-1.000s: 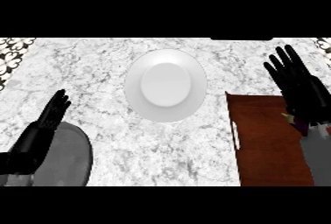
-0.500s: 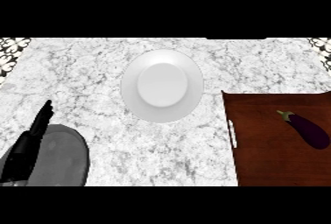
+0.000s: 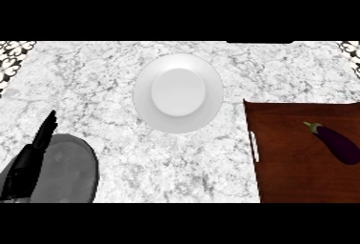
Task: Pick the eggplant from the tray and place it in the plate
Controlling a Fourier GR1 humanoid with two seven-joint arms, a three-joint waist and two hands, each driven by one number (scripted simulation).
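Left hand (image 3: pixel 29 159), edge-on at lower left, fingers straight, holds nothing. Eggplant (image 3: pixel 339 145) lies on the tray (image 3: pixel 285 178), which the right edge cuts off.

The counter (image 3: pixel 105 86) looks like smooth white stone with grey veins. The plate (image 3: pixel 178 93) is white and smooth like china, and the tray (image 3: pixel 295 162) looks like dark brown wood with a dull top. The eggplant (image 3: pixel 341 145) has smooth purple skin, and the left hand (image 3: pixel 32 157) looks like dull black plastic.
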